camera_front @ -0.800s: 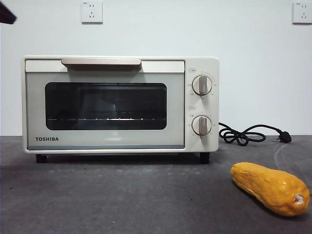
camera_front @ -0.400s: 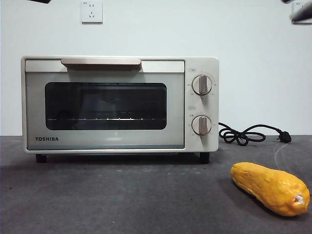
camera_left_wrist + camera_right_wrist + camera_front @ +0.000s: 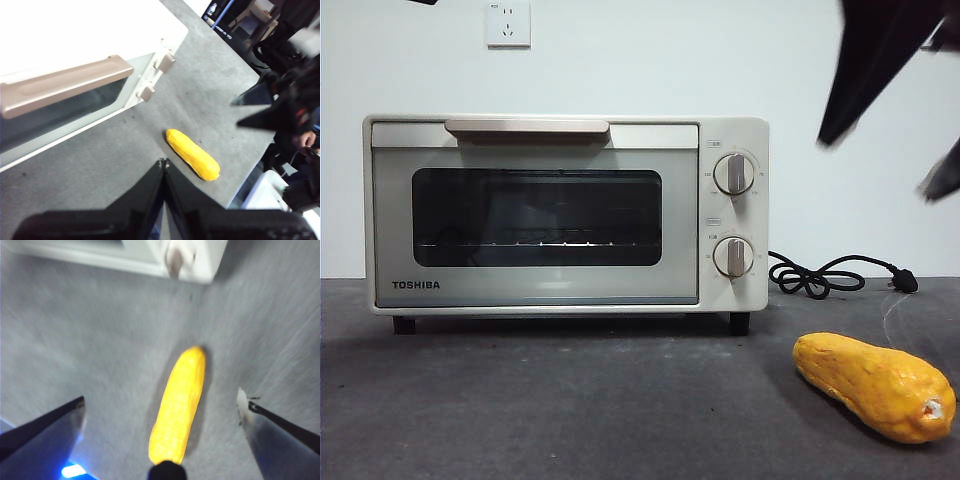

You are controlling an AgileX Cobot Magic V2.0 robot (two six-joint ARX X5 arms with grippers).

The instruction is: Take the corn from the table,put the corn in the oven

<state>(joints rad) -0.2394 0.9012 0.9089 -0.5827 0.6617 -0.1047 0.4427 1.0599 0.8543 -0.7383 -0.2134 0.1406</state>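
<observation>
The yellow-orange corn (image 3: pixel 875 385) lies on the dark grey table (image 3: pixel 570 410), in front of and to the right of the cream TOSHIBA oven (image 3: pixel 565 215), whose door is closed. My right gripper (image 3: pixel 880 165) hangs open high above the corn, entering from the upper right. In the right wrist view its jaws are spread wide, and the right gripper (image 3: pixel 161 405) straddles the corn (image 3: pixel 180 405) from above without touching it. My left gripper (image 3: pixel 162 165) is shut and empty, held high near the oven handle (image 3: pixel 60 85), with the corn (image 3: pixel 192 154) beyond its tips.
A black cord with plug (image 3: pixel 840 275) lies behind the corn, right of the oven. Two knobs (image 3: pixel 734 174) sit on the oven's right panel. The table edge (image 3: pixel 250 170) runs close beside the corn.
The right arm has dropped into the front view from the top right corner, now large and dark above the corn. Corn and oven have not moved.
</observation>
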